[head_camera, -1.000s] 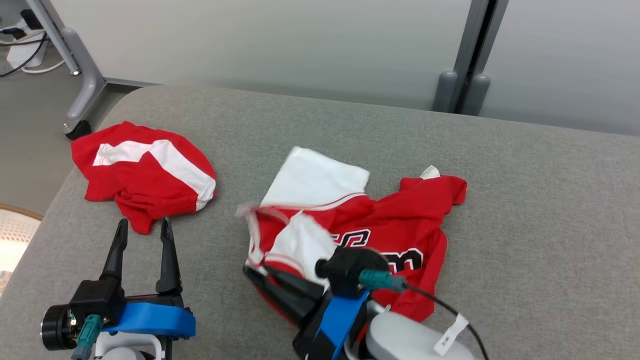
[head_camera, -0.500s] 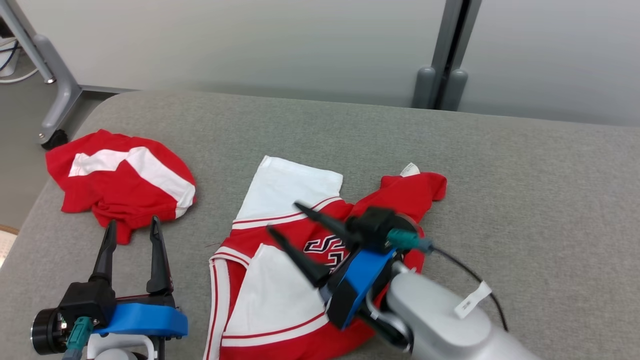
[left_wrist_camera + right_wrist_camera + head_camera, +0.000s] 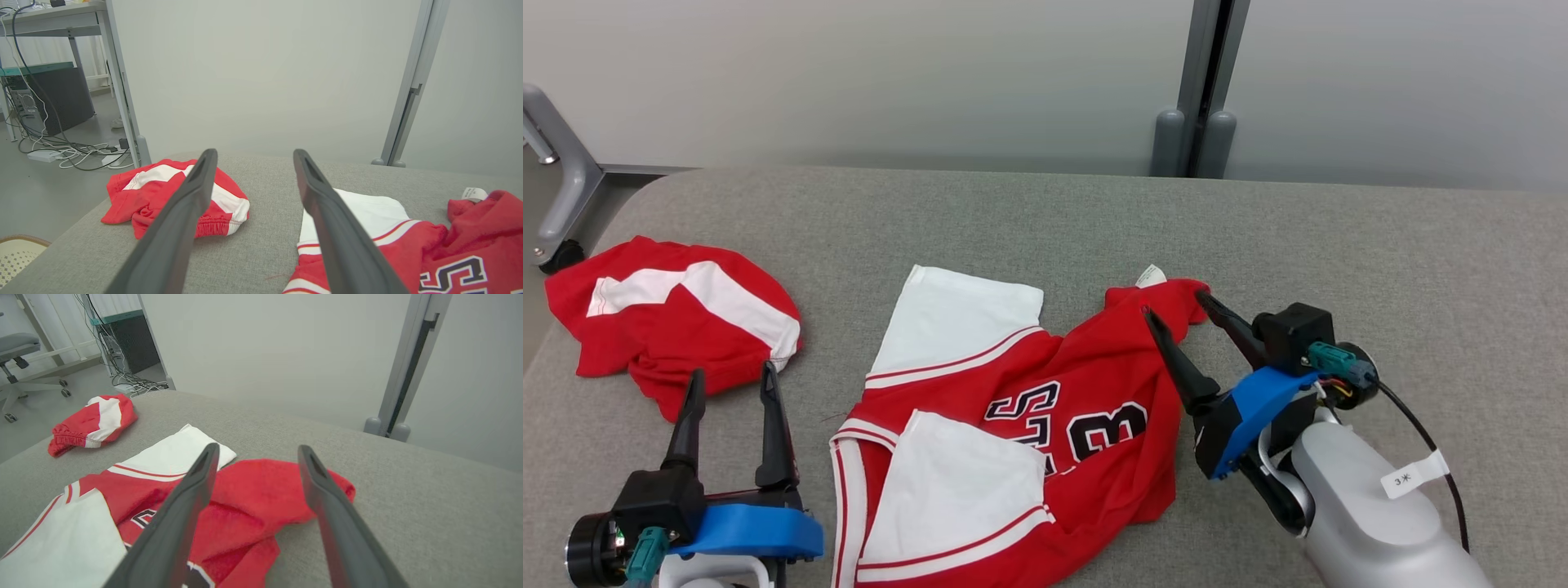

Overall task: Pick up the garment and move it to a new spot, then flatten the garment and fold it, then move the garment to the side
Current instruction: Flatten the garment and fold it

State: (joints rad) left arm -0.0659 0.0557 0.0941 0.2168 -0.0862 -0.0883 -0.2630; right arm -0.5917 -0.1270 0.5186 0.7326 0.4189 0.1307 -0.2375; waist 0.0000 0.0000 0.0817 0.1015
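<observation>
The garment (image 3: pixel 1029 408), a red and white jersey with black numbers, lies crumpled on the grey cushioned surface (image 3: pixel 1045 220); it also appears in the left wrist view (image 3: pixel 433 249) and the right wrist view (image 3: pixel 245 498). My right gripper (image 3: pixel 1176 304) stands open just above the jersey's far right corner, nothing between its fingers. In its own view the open fingers (image 3: pixel 253 451) straddle that red fold. My left gripper (image 3: pixel 730 374) is open at the lower left, apart from the jersey, and seen open in its own view (image 3: pixel 252 153).
A second red and white garment (image 3: pixel 670 314) lies bunched at the surface's left end. A grey partition with a metal post (image 3: pixel 1196 82) runs behind. A table leg on a castor (image 3: pixel 556 212), cables and a computer tower (image 3: pixel 53 106) stand on the floor to the left.
My right gripper has let go of the jersey and opened, then swung from its near left part to its far right corner. The jersey now lies more spread. The head camera has turned right.
</observation>
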